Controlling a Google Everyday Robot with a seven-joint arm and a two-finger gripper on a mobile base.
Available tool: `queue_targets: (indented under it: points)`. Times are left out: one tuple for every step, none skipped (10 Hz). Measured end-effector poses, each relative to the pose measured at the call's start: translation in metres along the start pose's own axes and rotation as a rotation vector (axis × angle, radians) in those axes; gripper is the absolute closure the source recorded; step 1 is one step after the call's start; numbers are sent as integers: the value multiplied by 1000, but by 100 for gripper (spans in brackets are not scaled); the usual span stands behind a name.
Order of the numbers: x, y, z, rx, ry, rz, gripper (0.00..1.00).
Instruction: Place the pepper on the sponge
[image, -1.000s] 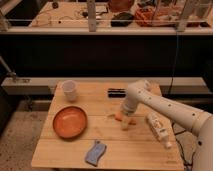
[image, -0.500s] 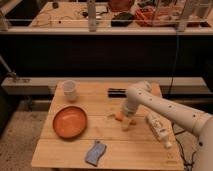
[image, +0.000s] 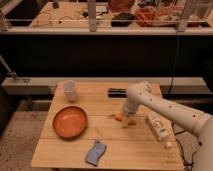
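A wooden table (image: 130, 145) holds a round orange plate (image: 70, 121), with a white cup (image: 70, 90) just behind it. The blue-grey sponge (image: 96, 152) lies in front of the plate, to its right. Further right of the plate lies the orange pepper (image: 118, 117). The gripper (image: 126, 120) is down at the pepper; I cannot tell whether it grips.

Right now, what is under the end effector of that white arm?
The end effector is low over the wooden table, above the orange pepper. The pepper shows on both sides of the gripper; its middle is covered, so contact cannot be seen.
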Motion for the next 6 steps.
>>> queue_targets:
  points:
    - [0, 2, -1, 2, 1, 1, 38]
    - [-1, 4, -3, 5, 1, 2, 47]
    - [-2, 5, -4, 8, 0, 2, 55]
    - [-5, 7, -4, 8, -1, -2, 69]
    - [-5, 8, -4, 7, -2, -1, 77]
    - [-3, 7, -3, 6, -2, 1, 85]
